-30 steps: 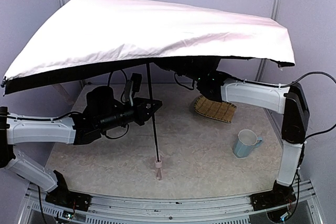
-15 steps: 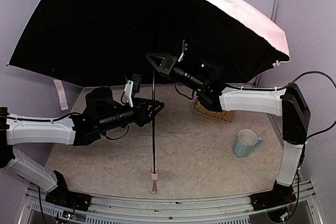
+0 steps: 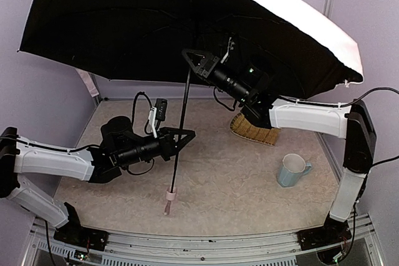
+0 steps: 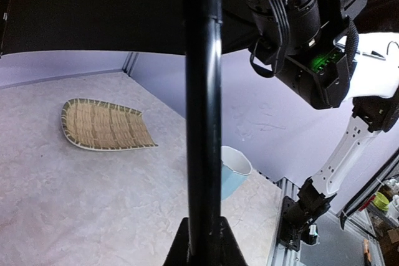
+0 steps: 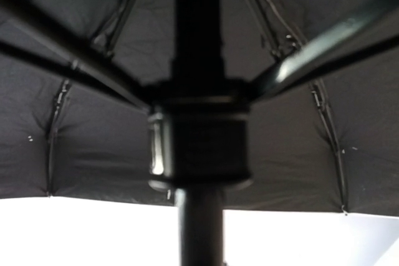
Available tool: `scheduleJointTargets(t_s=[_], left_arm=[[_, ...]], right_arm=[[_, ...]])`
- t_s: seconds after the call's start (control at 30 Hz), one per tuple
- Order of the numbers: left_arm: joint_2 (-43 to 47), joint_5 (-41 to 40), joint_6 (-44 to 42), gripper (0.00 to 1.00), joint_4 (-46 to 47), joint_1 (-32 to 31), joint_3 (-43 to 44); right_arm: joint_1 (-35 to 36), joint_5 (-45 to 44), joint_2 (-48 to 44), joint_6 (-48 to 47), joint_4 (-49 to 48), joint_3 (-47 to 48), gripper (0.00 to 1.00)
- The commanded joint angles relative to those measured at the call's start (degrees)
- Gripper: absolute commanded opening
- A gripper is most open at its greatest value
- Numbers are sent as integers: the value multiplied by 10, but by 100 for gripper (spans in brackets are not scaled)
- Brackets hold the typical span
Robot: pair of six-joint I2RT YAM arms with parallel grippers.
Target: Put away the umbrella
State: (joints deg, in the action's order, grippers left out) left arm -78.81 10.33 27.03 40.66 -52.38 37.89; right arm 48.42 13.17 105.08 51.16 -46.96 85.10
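Upper frame: umbrella (image 3: 124,23) fully open, tilted; handle (image 3: 169,199) hangs lower centre. L gripper (image 3: 182,134) pinches shaft (image 3: 185,101) mid-frame, R gripper (image 3: 191,61) pinches it near runner (image 5: 199,144). Folding, stowing all left.

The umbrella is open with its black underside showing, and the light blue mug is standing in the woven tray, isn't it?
Not quite. The umbrella is open with its black underside showing, but the mug stands on the bare table, apart from the woven tray. The top external view shows this.
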Motion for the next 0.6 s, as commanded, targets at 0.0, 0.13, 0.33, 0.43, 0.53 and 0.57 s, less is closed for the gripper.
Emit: scheduleJointTargets(t_s=[0.0, 0.13, 0.33, 0.43, 0.53, 0.57], left_arm=[[-11, -5, 18, 0, 14, -4, -20], [-13, -42, 7, 0, 31, -25, -16], [-19, -155, -27, 0, 62, -78, -10], [-29, -154, -13, 0, 107, -81, -16], [-38, -147, -11, 0, 111, -83, -8], [-42, -144, -11, 0, 113, -83, -7]], right_arm=[[-9, -11, -46, 15, -46, 3, 0], [-16, -34, -45, 14, -75, -10, 21], [-27, -75, -32, 10, -97, -15, 45], [-30, -79, -24, 19, -107, -16, 47], [-33, -83, -23, 25, -112, -21, 49], [-34, -86, -24, 25, -118, -25, 51]])
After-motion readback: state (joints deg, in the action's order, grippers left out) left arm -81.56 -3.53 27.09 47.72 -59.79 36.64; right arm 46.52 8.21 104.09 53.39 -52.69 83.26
